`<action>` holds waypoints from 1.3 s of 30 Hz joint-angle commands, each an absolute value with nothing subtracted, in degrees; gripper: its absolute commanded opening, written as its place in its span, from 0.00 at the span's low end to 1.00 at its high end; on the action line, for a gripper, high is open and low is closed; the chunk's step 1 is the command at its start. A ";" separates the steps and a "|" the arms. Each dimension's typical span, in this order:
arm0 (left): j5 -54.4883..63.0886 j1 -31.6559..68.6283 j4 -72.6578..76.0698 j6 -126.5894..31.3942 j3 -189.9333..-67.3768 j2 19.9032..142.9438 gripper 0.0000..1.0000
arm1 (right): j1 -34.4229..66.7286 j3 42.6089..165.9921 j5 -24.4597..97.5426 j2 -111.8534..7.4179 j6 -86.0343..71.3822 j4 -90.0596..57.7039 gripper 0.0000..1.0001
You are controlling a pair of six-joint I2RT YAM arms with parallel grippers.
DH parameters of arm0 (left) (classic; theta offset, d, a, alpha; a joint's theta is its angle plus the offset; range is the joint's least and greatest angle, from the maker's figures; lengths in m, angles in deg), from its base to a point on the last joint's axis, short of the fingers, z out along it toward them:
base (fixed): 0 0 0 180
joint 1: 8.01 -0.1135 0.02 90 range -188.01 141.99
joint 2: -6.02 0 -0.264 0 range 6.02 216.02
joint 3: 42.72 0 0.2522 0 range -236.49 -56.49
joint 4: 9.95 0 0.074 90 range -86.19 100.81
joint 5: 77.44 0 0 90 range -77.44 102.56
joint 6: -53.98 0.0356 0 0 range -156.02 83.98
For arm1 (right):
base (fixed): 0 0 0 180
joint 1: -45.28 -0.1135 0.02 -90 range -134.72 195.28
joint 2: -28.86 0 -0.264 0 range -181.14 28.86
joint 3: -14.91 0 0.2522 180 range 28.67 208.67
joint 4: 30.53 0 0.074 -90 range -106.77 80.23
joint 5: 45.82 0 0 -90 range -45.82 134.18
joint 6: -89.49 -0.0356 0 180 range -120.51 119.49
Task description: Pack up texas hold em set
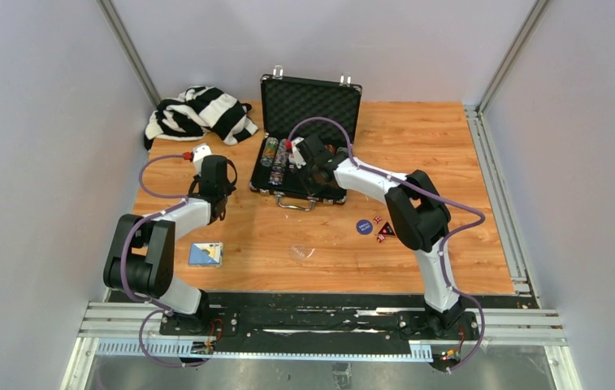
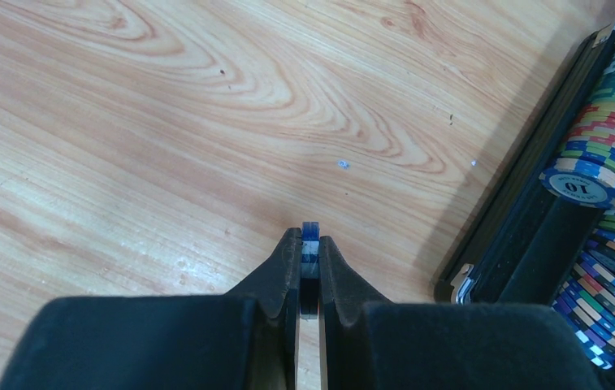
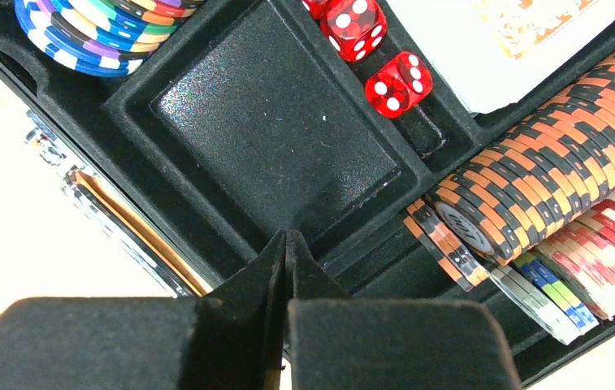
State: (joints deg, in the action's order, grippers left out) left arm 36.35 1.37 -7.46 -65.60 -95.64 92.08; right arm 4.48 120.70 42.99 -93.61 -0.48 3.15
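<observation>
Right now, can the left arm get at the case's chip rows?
Probably yes. The left gripper pinches a blue chip, bare table separates it from the open case, and the right gripper hovers shut over the empty middle tray, leaving the nearest chip rows uncovered.

Open black foam-lined briefcase (image 1: pixel 312 101): black-and-white striped cloth (image 1: pixel 198 114) left of it; blue card deck (image 1: pixel 205 254) front-left; round blue button (image 1: pixel 364 227) front-right; multicoloured poker chips (image 1: pixel 270 152), red dice (image 3: pixel 397 84) inside.

**Both pincers closed, slanting down**

The left arm (image 1: pixel 153 244) folds at the elbow, and its pincer (image 2: pixel 309 244) is pinched on a blue chip (image 2: pixel 310 231) held edge-up. The right arm (image 1: pixel 413 215) reaches forward and leftward, with its pincer (image 3: pixel 285 244) fingertips pressed together.
</observation>
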 commanded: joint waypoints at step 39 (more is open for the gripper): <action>27.75 2.11 -10.08 -62.78 -96.54 88.45 0.03 | 3.81 113.01 43.96 -80.78 -0.20 19.73 0.05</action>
